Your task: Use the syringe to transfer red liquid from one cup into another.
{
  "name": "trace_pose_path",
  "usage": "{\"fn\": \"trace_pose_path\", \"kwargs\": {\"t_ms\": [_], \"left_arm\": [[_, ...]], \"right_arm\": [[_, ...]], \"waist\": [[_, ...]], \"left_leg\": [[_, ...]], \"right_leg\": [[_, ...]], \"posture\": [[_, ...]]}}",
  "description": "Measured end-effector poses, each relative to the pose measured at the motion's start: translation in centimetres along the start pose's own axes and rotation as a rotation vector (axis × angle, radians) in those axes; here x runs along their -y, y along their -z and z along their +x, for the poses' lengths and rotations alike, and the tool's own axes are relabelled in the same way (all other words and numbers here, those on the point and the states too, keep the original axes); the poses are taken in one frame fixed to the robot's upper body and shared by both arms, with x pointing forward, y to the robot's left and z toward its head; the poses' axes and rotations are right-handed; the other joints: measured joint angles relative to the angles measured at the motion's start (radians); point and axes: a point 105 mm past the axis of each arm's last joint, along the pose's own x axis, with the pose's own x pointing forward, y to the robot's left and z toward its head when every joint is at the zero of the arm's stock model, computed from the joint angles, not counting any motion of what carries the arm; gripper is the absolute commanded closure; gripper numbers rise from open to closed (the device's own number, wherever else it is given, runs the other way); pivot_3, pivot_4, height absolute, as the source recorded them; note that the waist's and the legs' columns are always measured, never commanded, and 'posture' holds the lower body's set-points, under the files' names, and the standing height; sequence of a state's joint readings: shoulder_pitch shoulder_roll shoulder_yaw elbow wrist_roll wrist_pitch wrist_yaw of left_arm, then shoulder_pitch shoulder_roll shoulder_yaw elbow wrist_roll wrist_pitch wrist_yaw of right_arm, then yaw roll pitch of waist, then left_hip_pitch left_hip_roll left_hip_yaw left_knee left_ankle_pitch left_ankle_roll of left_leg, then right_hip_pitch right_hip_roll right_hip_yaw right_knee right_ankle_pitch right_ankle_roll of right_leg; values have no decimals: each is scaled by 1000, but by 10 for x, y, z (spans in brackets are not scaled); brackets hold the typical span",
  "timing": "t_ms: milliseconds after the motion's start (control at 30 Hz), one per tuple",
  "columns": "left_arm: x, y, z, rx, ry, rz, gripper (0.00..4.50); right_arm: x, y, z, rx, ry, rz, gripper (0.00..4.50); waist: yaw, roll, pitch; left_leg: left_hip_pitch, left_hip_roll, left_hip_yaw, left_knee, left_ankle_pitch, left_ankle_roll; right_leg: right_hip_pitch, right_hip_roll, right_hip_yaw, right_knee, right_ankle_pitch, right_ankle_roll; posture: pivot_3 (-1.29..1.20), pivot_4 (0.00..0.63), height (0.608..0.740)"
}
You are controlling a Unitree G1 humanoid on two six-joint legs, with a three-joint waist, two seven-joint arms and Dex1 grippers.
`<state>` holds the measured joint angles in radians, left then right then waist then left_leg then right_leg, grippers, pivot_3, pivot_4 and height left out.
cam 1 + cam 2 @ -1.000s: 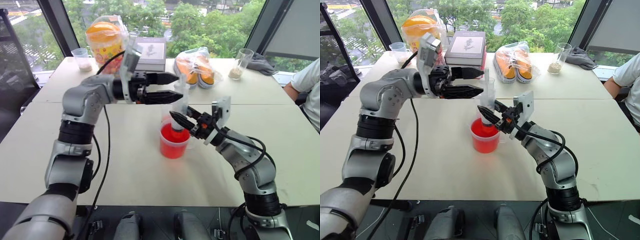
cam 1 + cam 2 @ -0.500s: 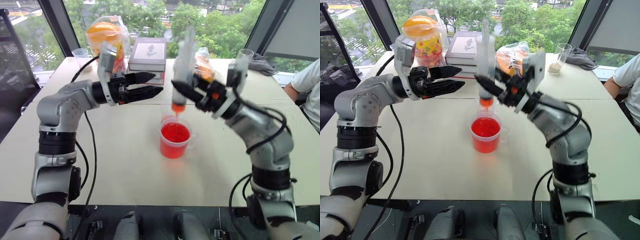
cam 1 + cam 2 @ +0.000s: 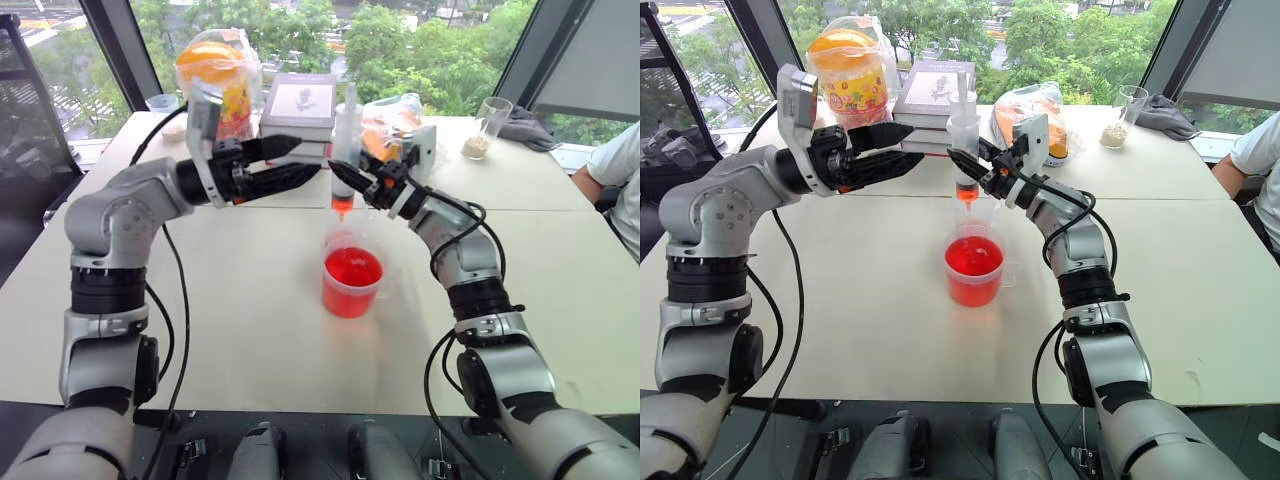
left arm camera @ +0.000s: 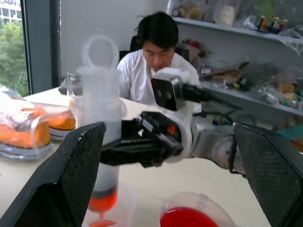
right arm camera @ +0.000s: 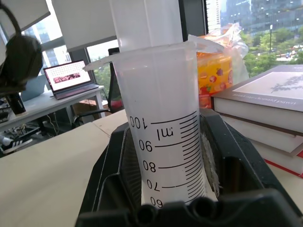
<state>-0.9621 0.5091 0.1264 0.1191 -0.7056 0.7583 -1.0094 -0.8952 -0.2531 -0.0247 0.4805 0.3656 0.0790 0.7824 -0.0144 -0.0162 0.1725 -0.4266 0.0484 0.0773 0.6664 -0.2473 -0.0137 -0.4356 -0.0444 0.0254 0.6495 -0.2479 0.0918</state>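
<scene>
1. Held upright by the barrel in the clamped right end effector: the syringe, orange tip down, a little red liquid showing in its lower end.
2. Poised right above the slimmer clear cup, which stands just beyond the red cup near the middle of the counter — likely lined up for emptying.
3. Spread wide and gripping nothing, just left of the syringe: the left end effector, seemingly placed to press the plunger.
4. At the counter's far edge, apart from the work: books, a snack jar, bagged shoes.
</scene>
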Motion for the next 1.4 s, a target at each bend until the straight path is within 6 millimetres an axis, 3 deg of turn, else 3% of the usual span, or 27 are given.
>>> {"fn": "trace_pose_path", "kwargs": {"t_ms": [233, 567, 667, 900, 1400], "left_arm": [[-10, -7, 40, 16, 66, 41, 84], [-21, 9, 58, -3, 87, 13, 84], [-22, 7, 63, 2, 95, 11, 932], [-29, 9, 65, 11, 74, -5, 4468], [-28, 19, 65, 2, 96, 34, 4468]], "right_arm": [[0, 5, 0, -7, 2, -3, 3125], [0, 16, -6, -36, 15, 6, 3125], [0, 16, -6, -38, 13, 6, 3125], [-4, 15, -8, -38, -9, -10, 3125], [-6, 9, -14, -89, -9, -10, 3125]], "waist": [[-5, 0, 0], [-6, 0, 0], [-5, 0, 0], [-8, 0, 0], [-6, 0, 0]], "left_leg": [[0, 0, 0, 0, 0, 0], [0, 0, 1, -1, 0, 0], [0, 0, 1, -1, 0, 0], [0, 1, 0, -1, 0, 0], [0, 0, 0, -1, 0, 0]], "right_leg": [[0, 1, 0, 0, 0, 0], [-1, 1, 1, 0, 0, 0], [-1, 1, 0, 0, 0, 0], [-1, 2, 0, 0, 0, 0], [-1, 1, 0, 0, 0, 0]], "posture": [[0, 150, 740], [0, 150, 740], [0, 150, 740], [0, 150, 740], [0, 150, 740]]}}
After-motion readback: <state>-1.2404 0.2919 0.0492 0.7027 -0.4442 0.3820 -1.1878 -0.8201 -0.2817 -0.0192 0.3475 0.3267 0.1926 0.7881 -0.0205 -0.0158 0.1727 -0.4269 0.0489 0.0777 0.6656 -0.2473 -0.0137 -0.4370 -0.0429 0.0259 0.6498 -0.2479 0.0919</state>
